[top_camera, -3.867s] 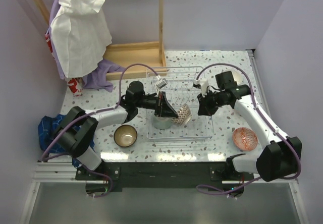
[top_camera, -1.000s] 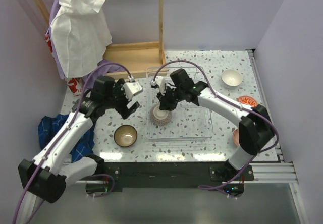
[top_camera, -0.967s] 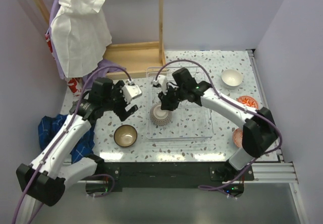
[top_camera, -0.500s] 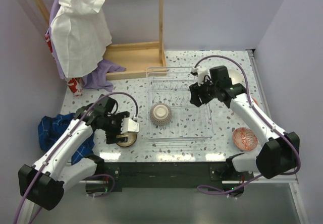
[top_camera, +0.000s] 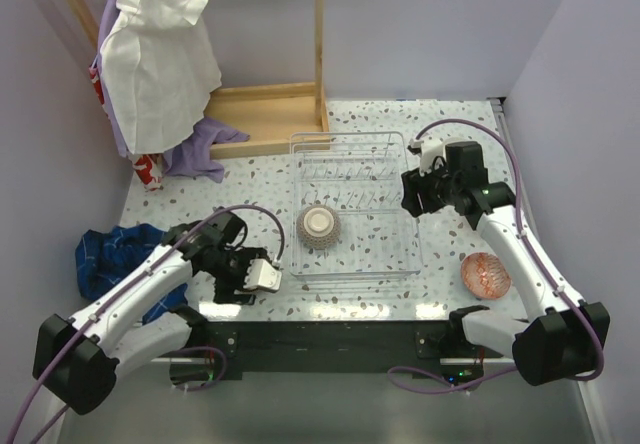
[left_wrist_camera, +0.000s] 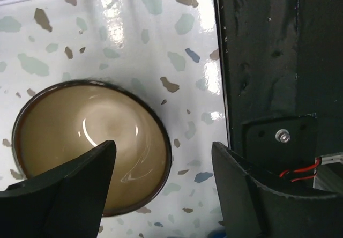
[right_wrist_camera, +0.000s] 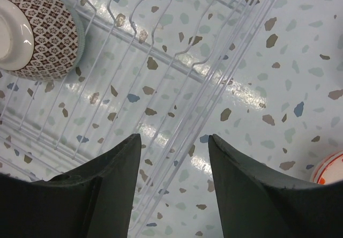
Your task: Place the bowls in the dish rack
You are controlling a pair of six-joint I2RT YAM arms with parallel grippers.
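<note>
Left gripper: I read its jaws as spread wide and empty, one finger hanging over the brown bowl, the other over the speckled table next to the black base rail; whether the finger touches the bowl I cannot tell. Brown bowl: upright, tan glazed inside with a dark rim, at the near edge of the table, left of the dish rack and outside it; in the top view the left arm hides most of it. Right gripper: I read it as parted with nothing between the fingers, poised over the right edge of the rack, its wires running under the left finger and bare table under the right one. Dish rack: thin silvery wire, rectangular, lying flat at the middle of the table. Patterned bowl: inside the rack, on its left half toward the near side, turned over so that its white foot ring faces up, brown-and-white lattice on its wall. Red-patterned bowl: on the table, right of the rack and near the front edge, apart from both grippers. Wooden frame: at the back left, just beyond the rack. White cloth: draped over the frame's left post, with purple cloth below it. Blue checked cloth: at the table's left edge, next to the left arm.
</note>
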